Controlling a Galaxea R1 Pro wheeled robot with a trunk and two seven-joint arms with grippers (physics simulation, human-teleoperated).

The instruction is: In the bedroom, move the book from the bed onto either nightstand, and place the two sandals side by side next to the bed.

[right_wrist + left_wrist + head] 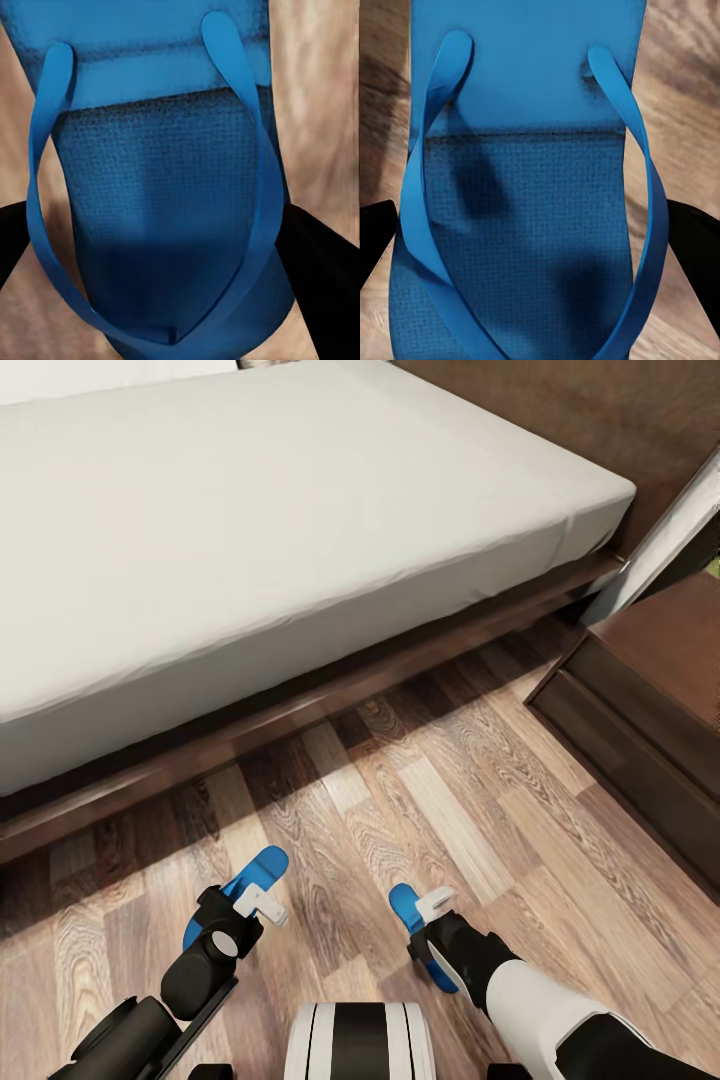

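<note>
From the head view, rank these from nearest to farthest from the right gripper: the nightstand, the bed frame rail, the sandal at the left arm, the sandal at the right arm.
1. right sandal, at the right gripper.
2. left sandal, to its left.
3. bed frame rail, ahead.
4. nightstand, ahead on the right; close to the rail's distance, so that order is uncertain.

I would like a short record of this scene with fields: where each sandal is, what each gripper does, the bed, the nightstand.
left sandal: above the wood floor, at the left gripper
right sandal: above the floor, at the right gripper
sandal spacing: apart, a gap between them
gripper state: fingers straddle each sandal; open or shut is unclear
bed: pale mattress, no book visible on the part shown
nightstand: dark wood, at the right of the bed
</note>
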